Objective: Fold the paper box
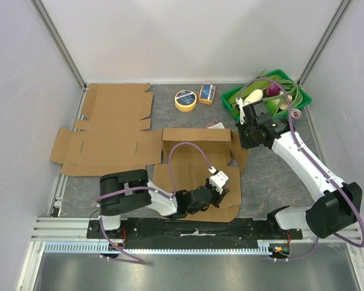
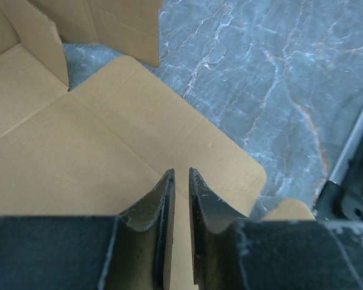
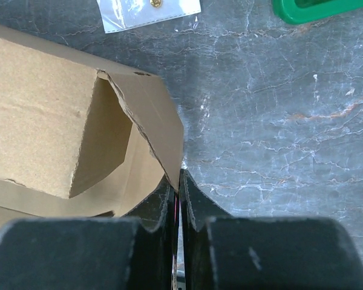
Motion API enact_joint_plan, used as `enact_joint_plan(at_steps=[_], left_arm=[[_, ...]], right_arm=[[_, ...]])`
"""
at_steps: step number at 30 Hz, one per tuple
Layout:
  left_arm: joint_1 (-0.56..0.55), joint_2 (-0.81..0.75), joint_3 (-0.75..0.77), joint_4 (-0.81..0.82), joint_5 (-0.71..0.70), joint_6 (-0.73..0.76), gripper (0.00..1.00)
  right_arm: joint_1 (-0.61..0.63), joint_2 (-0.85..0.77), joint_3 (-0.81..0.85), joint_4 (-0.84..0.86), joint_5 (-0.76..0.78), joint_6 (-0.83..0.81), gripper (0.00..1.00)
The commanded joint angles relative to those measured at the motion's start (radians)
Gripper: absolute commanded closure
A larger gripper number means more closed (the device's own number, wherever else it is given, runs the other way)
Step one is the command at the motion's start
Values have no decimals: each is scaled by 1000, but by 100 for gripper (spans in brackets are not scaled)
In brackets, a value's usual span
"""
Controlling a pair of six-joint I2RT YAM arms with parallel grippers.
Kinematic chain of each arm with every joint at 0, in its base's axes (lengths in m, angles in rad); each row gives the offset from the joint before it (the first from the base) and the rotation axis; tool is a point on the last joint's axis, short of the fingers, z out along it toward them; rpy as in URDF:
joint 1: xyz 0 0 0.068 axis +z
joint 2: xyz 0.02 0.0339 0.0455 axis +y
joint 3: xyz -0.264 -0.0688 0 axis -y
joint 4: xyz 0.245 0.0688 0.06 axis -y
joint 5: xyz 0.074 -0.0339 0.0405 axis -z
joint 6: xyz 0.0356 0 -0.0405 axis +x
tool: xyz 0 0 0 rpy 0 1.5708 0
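Observation:
The brown paper box (image 1: 194, 160) lies half folded at the table's middle, its back wall upright and its front flap flat. My left gripper (image 1: 226, 193) hovers over the right end of that front flap. In the left wrist view its jaws (image 2: 181, 172) are nearly shut with a thin slit, nothing clamped, and the flap (image 2: 78, 169) lies under them. My right gripper (image 1: 242, 136) is at the box's right side. In the right wrist view it (image 3: 179, 174) is shut on the lower corner of the raised side flap (image 3: 151, 115).
Flat cardboard sheets (image 1: 109, 130) lie at the left. A yellow tape roll (image 1: 185, 100) and a small orange carton (image 1: 207, 93) sit at the back. A green basket (image 1: 232, 100) of vegetables stands back right. A small plastic bag (image 3: 148, 12) lies behind the box.

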Motion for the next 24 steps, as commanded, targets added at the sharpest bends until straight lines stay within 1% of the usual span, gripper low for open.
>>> enact_joint_plan(at_steps=[1,3,4,6,8,9,10,12,14,19,20,22,24], left_arm=[[-4,100,124,98,-65,54,78],[-4,152,150,67,-72,48,79],[-4,159,160,50,-104,41,83],[-1,172,146,40,-135,16,87],[-4,186,146,31,-148,11,89],[-4,200,158,14,-152,2,92],[-4,211,160,-19,-166,-10,94],[-2,234,151,-23,-171,-47,96],[-4,242,143,-18,-171,-73,98],[-2,238,132,-3,-163,-67,98],[-4,240,129,9,-160,-65,98],[-2,238,128,14,-152,-58,98],[-4,237,122,51,-141,-44,98]], right_arm=[[3,14,56,-39,-26,52,90],[3,13,56,-39,-25,64,90],[3,14,56,-40,-29,70,90],[3,7,56,-45,-32,98,90],[3,3,56,-44,-39,132,90],[3,5,59,-42,-42,139,89],[4,9,62,-44,-45,144,89],[4,23,85,-63,-43,153,89],[3,32,105,-85,-40,150,90],[1,33,109,-108,3,133,89],[3,23,91,-99,-2,149,89],[6,10,54,-70,-26,245,89],[12,-23,-27,-4,-58,322,85]])
